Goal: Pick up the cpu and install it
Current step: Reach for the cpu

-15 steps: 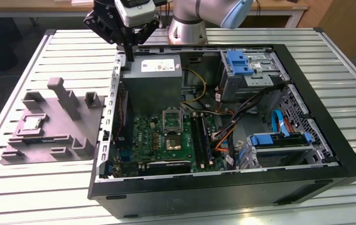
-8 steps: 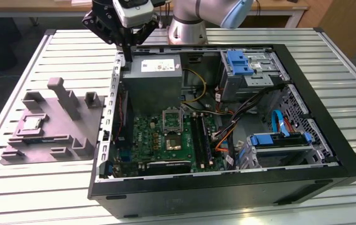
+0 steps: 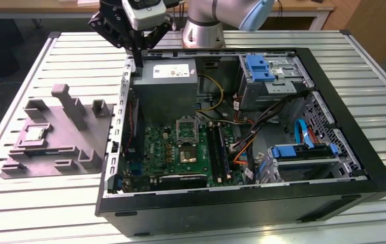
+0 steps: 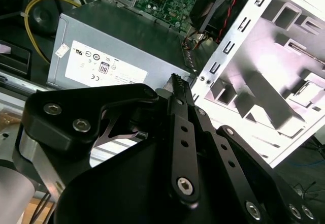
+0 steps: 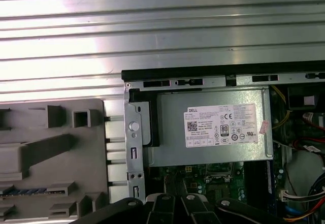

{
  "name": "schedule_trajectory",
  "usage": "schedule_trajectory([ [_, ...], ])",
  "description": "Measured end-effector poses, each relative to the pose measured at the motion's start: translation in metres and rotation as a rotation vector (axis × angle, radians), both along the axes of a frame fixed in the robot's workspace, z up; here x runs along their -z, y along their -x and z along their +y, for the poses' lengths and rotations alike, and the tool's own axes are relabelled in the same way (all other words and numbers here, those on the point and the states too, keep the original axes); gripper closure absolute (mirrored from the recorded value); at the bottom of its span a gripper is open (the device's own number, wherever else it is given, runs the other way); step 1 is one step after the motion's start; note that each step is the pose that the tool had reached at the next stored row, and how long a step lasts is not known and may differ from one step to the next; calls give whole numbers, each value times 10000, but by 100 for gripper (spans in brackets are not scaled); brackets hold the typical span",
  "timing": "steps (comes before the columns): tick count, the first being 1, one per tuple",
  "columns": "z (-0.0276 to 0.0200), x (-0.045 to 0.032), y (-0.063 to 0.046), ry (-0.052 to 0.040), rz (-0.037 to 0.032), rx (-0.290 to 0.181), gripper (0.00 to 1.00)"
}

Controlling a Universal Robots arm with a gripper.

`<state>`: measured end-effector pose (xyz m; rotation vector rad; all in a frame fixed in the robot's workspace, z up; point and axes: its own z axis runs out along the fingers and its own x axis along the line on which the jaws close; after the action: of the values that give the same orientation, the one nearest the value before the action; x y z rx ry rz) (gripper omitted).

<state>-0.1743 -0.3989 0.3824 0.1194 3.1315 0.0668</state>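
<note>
Bright ribbed metal for the table (image 3: 369, 66), streaked with glare. Matt grey plastic for the tray (image 3: 77, 137); pale silvery metal atop the cpu (image 3: 34, 133). Dull grey sheet metal on the power-supply box (image 5: 172, 132), with a white paper label (image 5: 221, 125). Matt black on the gripper (image 4: 175, 82), bright screw heads. Glossy green on the circuit board (image 3: 172, 147).

The arm (image 3: 210, 28) stands at the tabletop's (image 3: 71, 46) far edge. Its gripper (image 3: 136, 49) hangs pointing down, fingers (image 4: 175, 89) drawn together and holding nothing.
</note>
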Motion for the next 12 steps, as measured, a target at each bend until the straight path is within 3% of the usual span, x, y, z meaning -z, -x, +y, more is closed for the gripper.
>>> schedule_trajectory([
  [12,0,5,1,-1,67,0,89],
])
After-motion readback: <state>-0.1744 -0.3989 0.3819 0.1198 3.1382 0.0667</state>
